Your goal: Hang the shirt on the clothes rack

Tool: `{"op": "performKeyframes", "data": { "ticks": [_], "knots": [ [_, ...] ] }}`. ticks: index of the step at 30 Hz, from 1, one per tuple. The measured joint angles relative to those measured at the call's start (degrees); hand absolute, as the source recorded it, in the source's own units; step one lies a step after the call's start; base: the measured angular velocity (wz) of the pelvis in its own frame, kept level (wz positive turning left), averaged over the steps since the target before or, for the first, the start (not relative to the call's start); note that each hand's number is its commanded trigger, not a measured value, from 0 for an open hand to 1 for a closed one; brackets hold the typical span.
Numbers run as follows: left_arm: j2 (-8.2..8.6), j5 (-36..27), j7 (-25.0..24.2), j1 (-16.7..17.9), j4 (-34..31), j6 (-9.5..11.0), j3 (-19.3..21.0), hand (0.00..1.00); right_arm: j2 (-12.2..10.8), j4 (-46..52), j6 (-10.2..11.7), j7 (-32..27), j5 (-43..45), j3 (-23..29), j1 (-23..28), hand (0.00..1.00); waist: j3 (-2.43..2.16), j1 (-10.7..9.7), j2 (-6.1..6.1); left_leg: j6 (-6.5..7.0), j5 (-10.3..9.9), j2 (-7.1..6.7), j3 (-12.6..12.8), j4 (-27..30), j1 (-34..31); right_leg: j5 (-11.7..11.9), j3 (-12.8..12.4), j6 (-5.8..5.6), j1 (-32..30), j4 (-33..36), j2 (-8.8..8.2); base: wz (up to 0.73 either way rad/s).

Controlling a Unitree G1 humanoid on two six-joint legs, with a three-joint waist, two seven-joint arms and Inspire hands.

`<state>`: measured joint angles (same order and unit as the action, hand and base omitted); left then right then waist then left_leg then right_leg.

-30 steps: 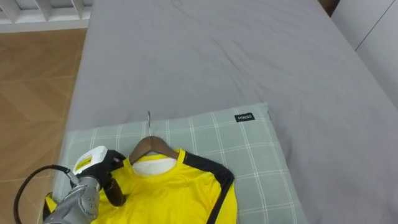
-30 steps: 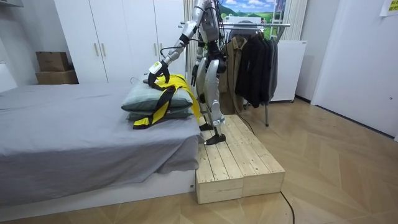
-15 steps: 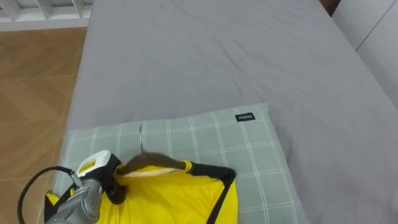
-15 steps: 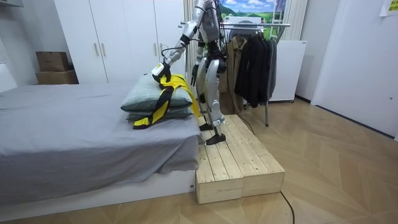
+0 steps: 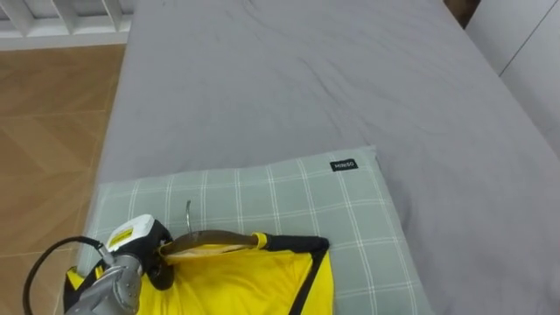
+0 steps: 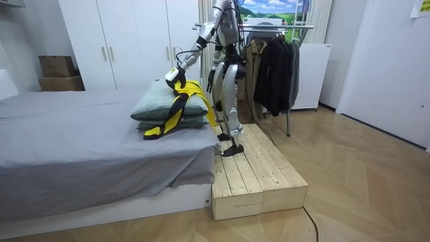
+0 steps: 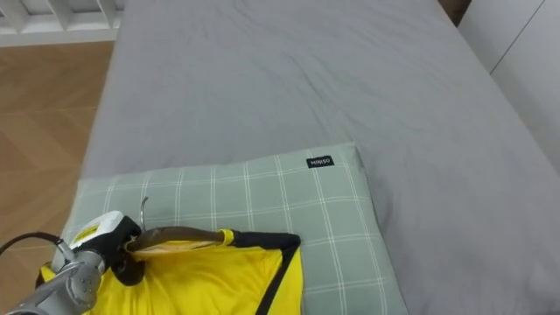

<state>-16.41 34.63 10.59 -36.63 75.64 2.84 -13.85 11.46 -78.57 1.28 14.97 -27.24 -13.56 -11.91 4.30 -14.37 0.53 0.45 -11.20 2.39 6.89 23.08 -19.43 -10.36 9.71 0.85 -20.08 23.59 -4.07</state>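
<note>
Lift is what I read here: a second ago the wooden hanger (image 5: 210, 238) lay flat on the checked pillow (image 5: 289, 188) with its full arch facing me, and now I see it nearly edge-on, tipped up off the cloth. My left hand (image 5: 118, 278) has it by the end nearest the wrist. The fingers (image 5: 158, 266) are curled tight round that end and the shoulder of the yellow shirt (image 5: 236, 282), a closed hold rather than a spread one. The metal hook (image 5: 187, 215) stands just beyond the fingers, and it points less far up the pillow than it did. The shirt with its black trim spreads away from the fingers toward my right; it is threaded on the hanger and mostly resting on the pillow. In the room view the hand has come up a little above the pillow stack, and the shirt trails down the stack's side toward the grey bed (image 5: 289, 79). The right hand (image 6: 210, 81) hangs by the hip, and it is set wide open. I judge the pickup made but one-ended, so the hanger may swing as it clears. The clothes rail (image 6: 275, 27) with dark garments stands behind the robot, so a turn comes next.
</note>
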Motion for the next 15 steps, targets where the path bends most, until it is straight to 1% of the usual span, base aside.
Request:
{"op": "performKeyframes", "data": {
  "ticks": [3,4,6,8,9,10,11,12,13,14,15],
  "knots": [
    [0.0,0.79,0.03,0.02,0.12,0.0,0.18,1.0,0.0,-0.3,0.01,0.05,1.03,-0.84,0.25,0.0,-0.2,0.13,-0.27,0.0,0.01,-0.04,-0.04,-0.27,0.29,0.0,-0.1,0.0,0.23,-0.14,0.05,0.0],
    [0.0,1.69,0.08,0.25,0.05,0.01,0.35,1.0,0.01,-0.32,0.01,0.12,1.39,-0.81,0.49,0.0,-0.37,0.42,-0.53,-0.01,0.03,-0.07,-0.02,-0.5,0.58,0.0,-0.11,0.0,0.37,-0.2,0.07,0.0],
    [0.01,3.41,0.09,1.14,-0.2,0.01,0.48,1.0,0.05,-0.43,0.0,0.26,1.26,-0.62,1.32,0.0,-0.84,0.55,-0.95,-0.02,0.04,-0.01,-0.04,-0.65,1.21,-0.01,0.05,-0.01,1.26,-0.89,0.18,0.04],
    [0.04,5.91,0.08,1.32,-0.32,-0.32,0.69,1.0,0.41,-1.85,-0.08,1.35,0.14,-0.18,2.33,0.0,-1.51,0.68,-1.52,-0.02,0.04,0.01,-0.08,-1.13,1.99,0.04,0.57,-0.07,2.37,-2.09,0.2,0.1],
    [0.04,6.38,0.08,1.33,-0.35,-0.52,0.91,1.0,0.62,-2.03,-0.16,1.62,0.05,0.12,2.61,0.0,-1.71,0.68,-1.61,-0.02,0.04,0.02,-0.15,-1.26,2.16,0.07,0.62,-0.11,2.68,-2.33,0.22,0.09],
    [0.07,7.45,0.05,1.49,-0.36,-0.78,1.55,1.0,1.31,-2.41,-0.14,2.76,0.02,1.09,3.68,0.0,-2.22,0.67,-1.5,-0.02,0.03,0.02,-0.41,-1.37,2.36,0.31,0.63,-0.26,3.45,-2.98,0.35,0.08],
    [0.06,8.81,0.0,1.64,-0.5,-1.04,2.69,1.0,2.31,-2.55,-0.08,3.61,-0.07,2.03,5.09,0.0,-2.42,0.77,-1.45,-0.01,0.03,-0.03,-0.43,-1.67,2.99,0.5,0.81,-0.36,4.29,-3.64,0.37,0.07],
    [0.06,8.85,-0.02,1.8,-0.67,-1.39,3.08,1.0,2.92,-2.7,-0.09,4.0,-0.09,2.42,5.86,0.0,-2.5,0.87,-1.45,-0.02,0.03,-0.11,-0.42,-2.0,3.44,0.53,0.77,-0.41,4.7,-3.84,0.33,0.0],
    [0.06,9.24,-0.07,2.31,-0.75,-1.89,4.1,1.0,4.31,-3.14,-0.22,4.77,0.33,2.54,7.51,0.0,-2.7,1.19,-1.6,-0.01,0.04,-0.3,-0.06,-2.97,4.8,0.39,0.41,-0.6,5.39,-3.81,0.22,-0.11],
    [0.04,10.98,-0.08,3.1,-0.81,-2.68,5.71,1.0,5.53,-4.16,-0.8,5.51,2.06,3.51,9.0,0.0,-3.03,1.39,-1.83,0.02,0.06,-0.42,0.4,-3.77,5.95,0.06,0.08,-0.77,6.06,-3.81,0.18,-0.12],
    [0.04,11.73,-0.09,3.55,-0.92,-3.08,6.48,1.0,6.07,-4.44,-1.27,5.8,3.19,4.08,9.97,0.0,-3.22,1.36,-1.97,0.02,0.06,-0.5,0.46,-4.04,6.39,-0.16,0.06,-0.8,6.39,-3.71,0.13,-0.06]
  ]
}}
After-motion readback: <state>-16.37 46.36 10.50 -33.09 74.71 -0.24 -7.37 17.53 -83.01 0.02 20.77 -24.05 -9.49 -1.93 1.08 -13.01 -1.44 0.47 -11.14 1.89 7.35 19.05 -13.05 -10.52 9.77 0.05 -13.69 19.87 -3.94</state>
